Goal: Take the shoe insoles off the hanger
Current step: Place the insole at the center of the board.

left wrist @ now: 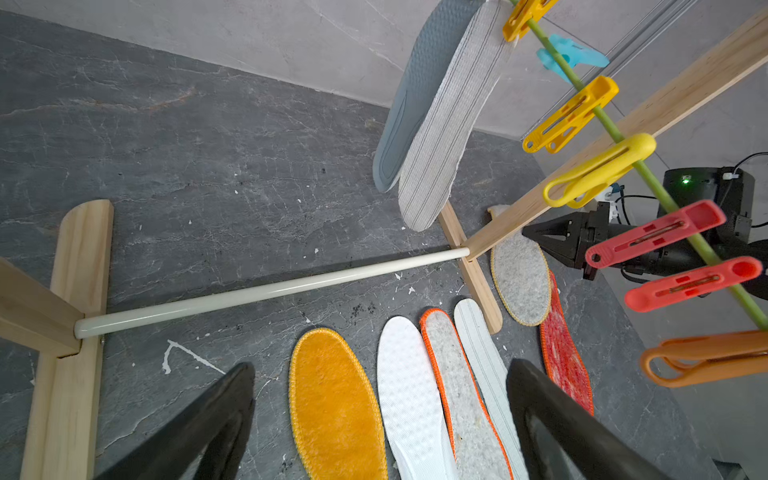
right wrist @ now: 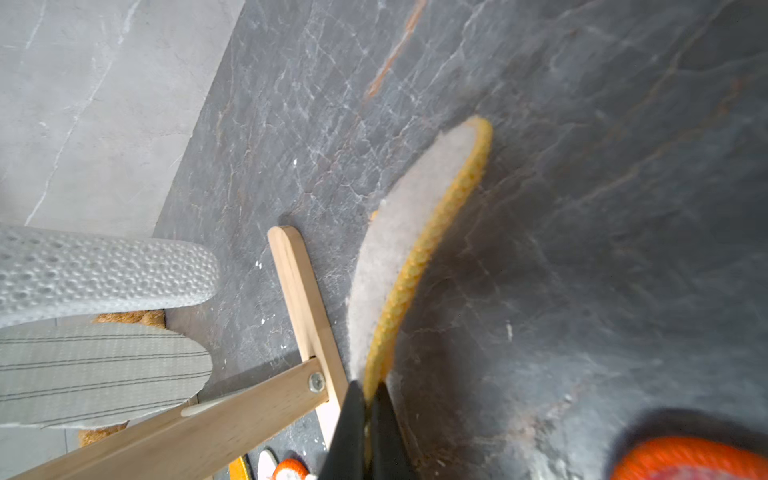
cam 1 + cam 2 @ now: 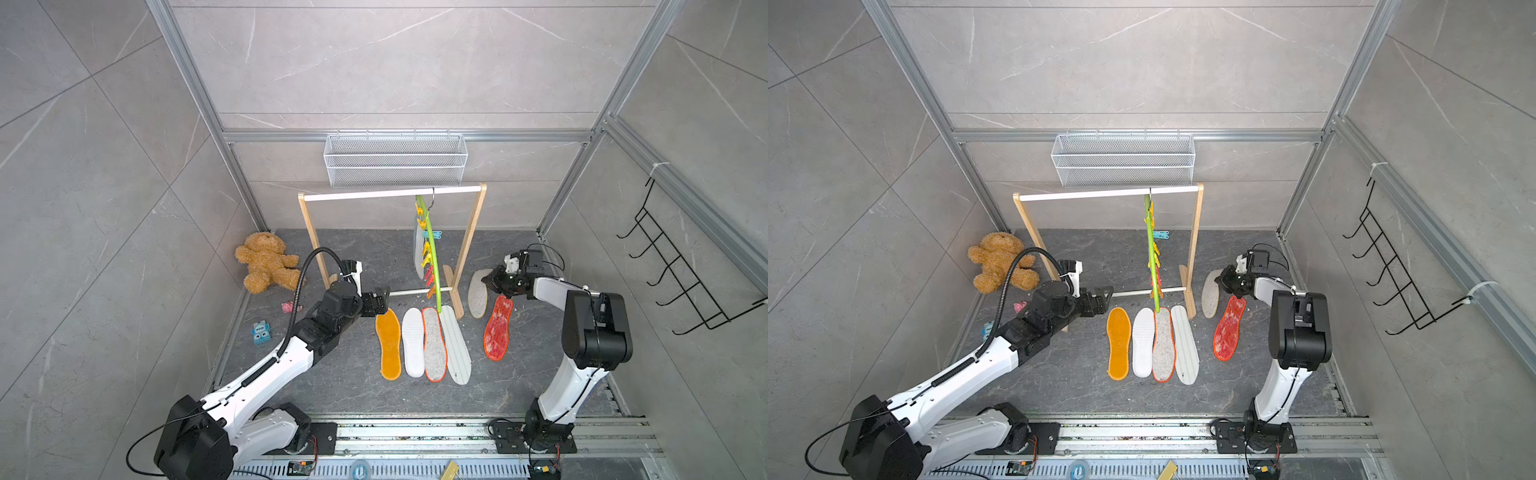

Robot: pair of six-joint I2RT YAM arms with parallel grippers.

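- While two shoe insoles, a blue-grey insole (image 1: 409, 95) and a striped insole (image 1: 444, 137), hang clipped to the lime-green hanger (image 1: 665, 199) at the upper right of the left wrist view, six are seen on the dark floor (image 3: 353, 395).
- Laid in a row at lower centre of a top view: orange-yellow insole (image 3: 388, 345), white insole (image 3: 412, 343), orange-rimmed insole (image 3: 434, 345), second striped insole (image 3: 455, 345); red mesh insole (image 3: 497, 328) to their right.
- The right gripper (image 2: 366, 390) is closed on the stitched edge of the beige felt insole (image 2: 399, 232), which bends in the grip; its far end possibly rests on the floor.
- The left gripper (image 1: 380, 365) is spread wide, nothing held, at the row's upper left.
- The insoles are judged light, thin and floppy; each is best pinched just below its clip.
- A white wire basket (image 3: 395, 160) is mounted on the back wall, upper centre; nothing is seen inside.
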